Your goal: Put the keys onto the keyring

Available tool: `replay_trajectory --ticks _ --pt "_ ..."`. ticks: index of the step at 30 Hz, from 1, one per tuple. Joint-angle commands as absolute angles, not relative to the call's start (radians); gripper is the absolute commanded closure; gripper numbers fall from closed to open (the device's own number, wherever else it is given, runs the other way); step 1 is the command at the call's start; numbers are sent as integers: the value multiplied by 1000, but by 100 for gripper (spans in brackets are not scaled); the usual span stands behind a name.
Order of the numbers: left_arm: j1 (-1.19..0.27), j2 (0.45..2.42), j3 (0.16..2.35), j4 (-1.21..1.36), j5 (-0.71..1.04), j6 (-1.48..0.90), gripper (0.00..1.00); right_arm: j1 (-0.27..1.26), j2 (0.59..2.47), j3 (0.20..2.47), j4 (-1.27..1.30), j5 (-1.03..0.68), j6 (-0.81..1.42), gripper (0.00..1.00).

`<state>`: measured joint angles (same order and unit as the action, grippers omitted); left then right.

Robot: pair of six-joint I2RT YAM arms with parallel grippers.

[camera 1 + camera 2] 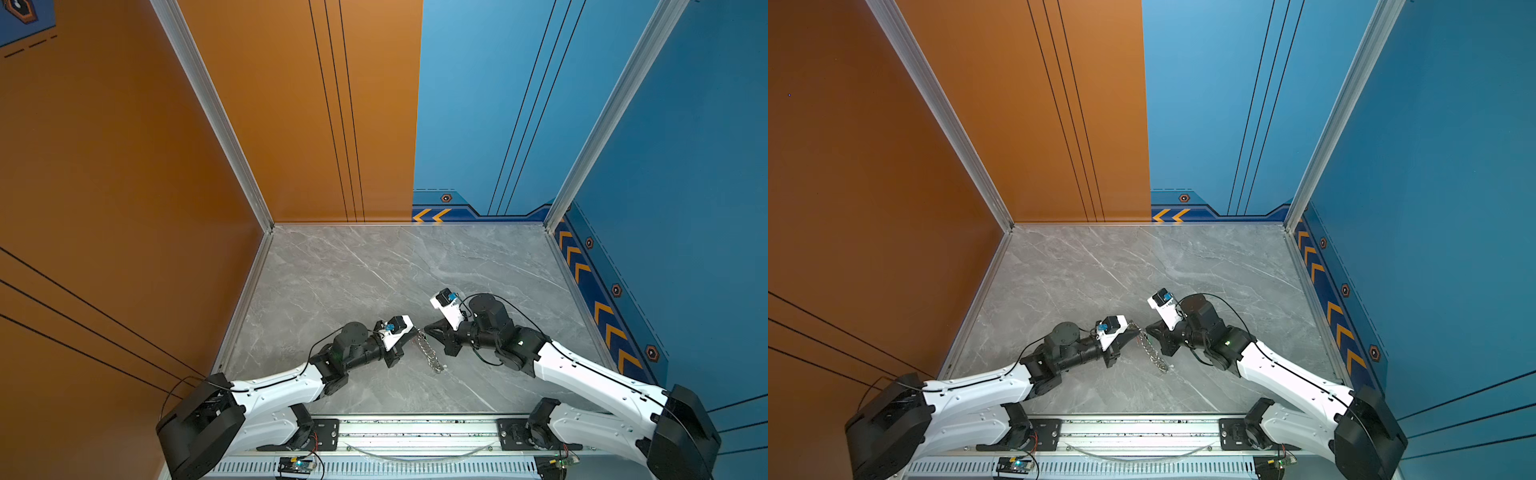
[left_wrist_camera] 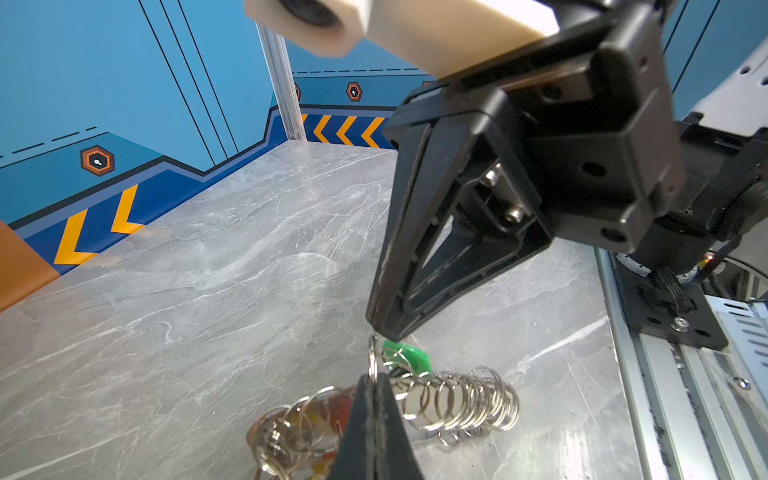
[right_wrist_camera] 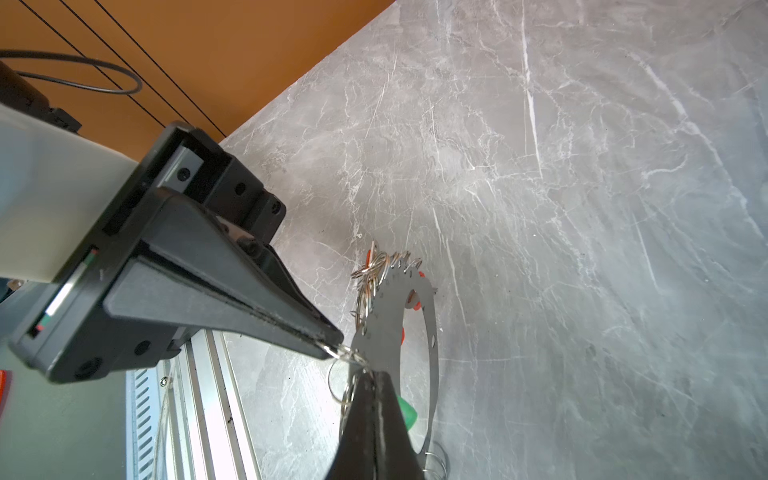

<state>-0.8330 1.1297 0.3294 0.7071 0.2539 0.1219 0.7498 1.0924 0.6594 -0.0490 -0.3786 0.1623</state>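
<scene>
Nose to nose at about 6 o'clock on the marble counter [image 1: 353,270], the left end effector [image 1: 415,331] and right end effector [image 1: 427,327] each pinch a wire ring at the raised end of the keyring [image 1: 430,353], jaws closed tight. In both top views the left one's tips are half hidden under its wrist camera. The keys [image 2: 409,355] show only as green and red-orange tags in the wrist views, their metal lost among the rings. The keyring, a flat, curved grey band punched with holes and strung with silver rings, trails toward 5 o'clock onto the counter.
</scene>
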Motion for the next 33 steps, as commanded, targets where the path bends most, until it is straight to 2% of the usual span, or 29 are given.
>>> replay_trajectory --ticks 1,9,16,33 --pt "-819 1122 339 803 256 93 100 738 1104 657 -81 -291 180 100" --pt "-812 1092 330 847 258 50 100 728 1111 653 -64 -286 200 100" --pt "-811 1108 316 918 296 27 100 709 1145 658 2 -412 290 100" --pt "-814 1146 308 1007 292 9 100 601 1182 672 27 -491 495 100"
